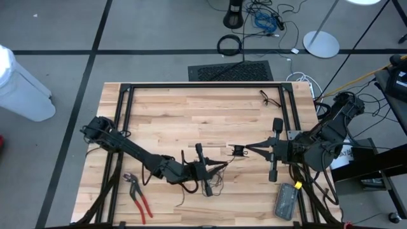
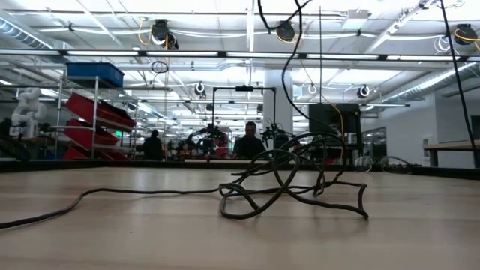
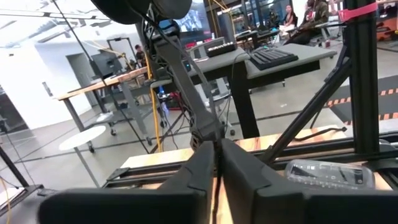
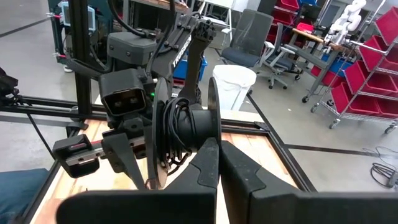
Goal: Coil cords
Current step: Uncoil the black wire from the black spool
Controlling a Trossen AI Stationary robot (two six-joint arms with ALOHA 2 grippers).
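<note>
Black thin cord (image 1: 219, 170) is pinched mid-table in the closed left gripper (image 1: 224, 166), while a small spool (image 1: 238, 151) wound with it is gripped by the closed right gripper (image 1: 247, 149).

A pale, striped butcher-block wooden table (image 1: 191, 114) edged by a black metal frame (image 1: 203, 86). Thin black cords (image 1: 219, 168) trail beside the black left gripper (image 1: 224, 165). Facing it, the black right gripper (image 1: 245, 149) holds a small black spool (image 1: 238, 151). In front of the left gripper's arm lie red-handled pliers (image 1: 138, 197).
</note>
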